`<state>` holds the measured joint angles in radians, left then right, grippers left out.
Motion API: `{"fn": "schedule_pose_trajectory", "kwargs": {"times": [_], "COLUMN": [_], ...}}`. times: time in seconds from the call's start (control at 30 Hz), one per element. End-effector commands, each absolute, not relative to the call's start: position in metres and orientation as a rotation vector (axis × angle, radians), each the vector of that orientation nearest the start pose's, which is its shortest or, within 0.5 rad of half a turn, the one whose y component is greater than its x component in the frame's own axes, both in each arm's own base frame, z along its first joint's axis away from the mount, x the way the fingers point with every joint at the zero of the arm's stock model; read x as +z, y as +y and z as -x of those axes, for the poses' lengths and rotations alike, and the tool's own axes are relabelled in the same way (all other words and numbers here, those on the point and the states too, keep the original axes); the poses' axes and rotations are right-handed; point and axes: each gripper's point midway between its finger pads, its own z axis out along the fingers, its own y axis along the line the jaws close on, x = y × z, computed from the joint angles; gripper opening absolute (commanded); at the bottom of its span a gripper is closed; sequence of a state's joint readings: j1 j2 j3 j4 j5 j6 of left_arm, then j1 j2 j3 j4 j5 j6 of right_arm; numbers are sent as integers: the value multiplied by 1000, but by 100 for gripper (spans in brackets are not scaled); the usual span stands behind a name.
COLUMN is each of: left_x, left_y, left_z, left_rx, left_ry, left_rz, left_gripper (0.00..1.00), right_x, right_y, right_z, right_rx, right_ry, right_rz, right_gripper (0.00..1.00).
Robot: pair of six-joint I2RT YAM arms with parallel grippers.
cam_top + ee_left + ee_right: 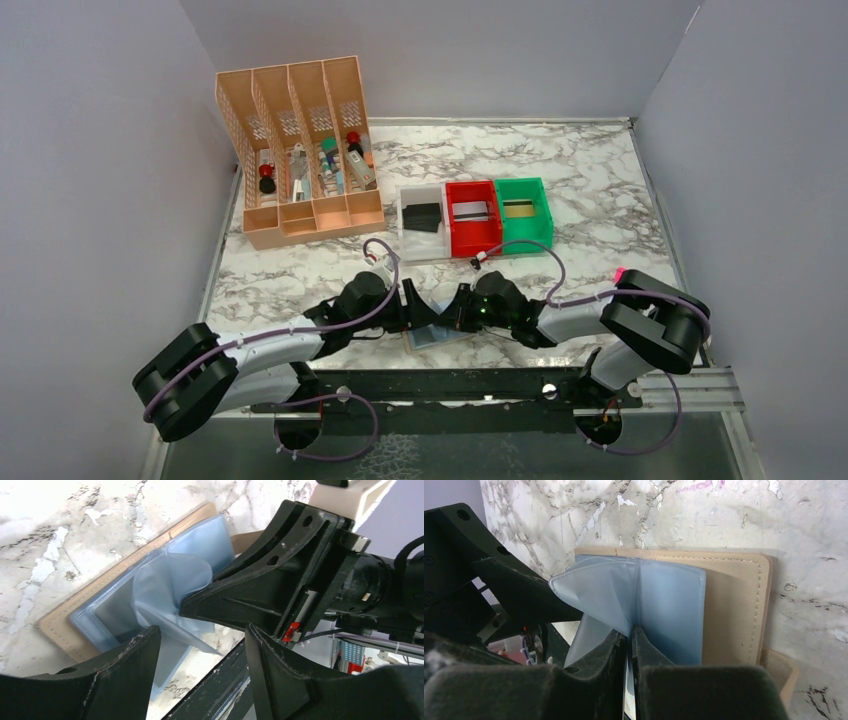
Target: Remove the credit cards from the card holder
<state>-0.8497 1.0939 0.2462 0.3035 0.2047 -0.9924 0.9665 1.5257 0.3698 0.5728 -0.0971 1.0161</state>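
**Right hand** (629, 636): fingers (609, 650) drawn almost together, with only a slit between them, nipping a leaf of the pale blue lining of the card holder (734, 605).

**Left hand** (200, 655): fingers (125, 680) wide apart, holding nothing, poised just above the holder.

**Card holder:** lies open, tan side down, on the marble surface (600, 200) between the two hands. A grey card (112, 609) shows through one pocket.

**Farther back:** a black card (423, 215) lies in the white bin (402, 228), and a silvery card (470, 211) lies in the red bin (472, 188).
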Motion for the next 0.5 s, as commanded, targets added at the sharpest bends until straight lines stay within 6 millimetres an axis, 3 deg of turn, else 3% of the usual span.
{"fn": "schedule_pose_trajectory", "kwargs": {"times": [0.0,0.2,0.47], "left_x": [80,74,70], "left_y": [-281,-286,-286], "left_z": [-152,-151,-154], "left_rx": [-1288,-1302,-1273], "left_ry": [2314,2324,2326], "left_rz": [51,70,84], "left_gripper": [66,67,68], "right_x": [17,19,46], "right_y": [314,315,315], "right_z": [-152,-149,-150], "right_rx": [1135,1170,1217], "right_ry": [2462,2455,2374], "right_rz": [29,27,69], "right_gripper": [14,18,29]}}
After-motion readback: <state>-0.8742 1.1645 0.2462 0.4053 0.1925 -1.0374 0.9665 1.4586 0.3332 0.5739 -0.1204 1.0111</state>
